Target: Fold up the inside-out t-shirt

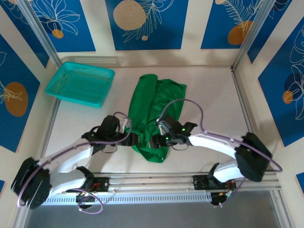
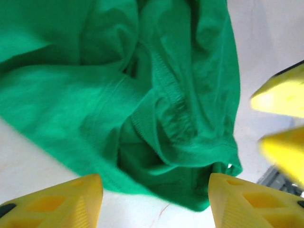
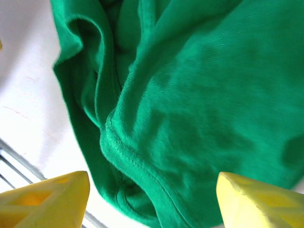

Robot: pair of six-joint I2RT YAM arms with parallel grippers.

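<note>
The inside-out t-shirt (image 1: 153, 102) is bright green and lies bunched in a long, wrinkled heap down the middle of the table. Both grippers hang over its near end. My left gripper (image 1: 137, 139) is at the heap's left side and my right gripper (image 1: 156, 141) is just beside it on the cloth. In the left wrist view the left gripper (image 2: 156, 204) stands open above a hemmed fold of the t-shirt (image 2: 95, 104), and the right gripper's yellow fingers (image 2: 280, 97) show at the right edge. The right gripper (image 3: 152, 204) is open too, over a stitched hem of the t-shirt (image 3: 204, 95).
A teal mesh basket (image 1: 80, 84) sits at the back left of the white table (image 1: 213, 99). Metal rails (image 1: 152, 180) run along the near edge by the arm bases. Patterned walls close in the sides and back.
</note>
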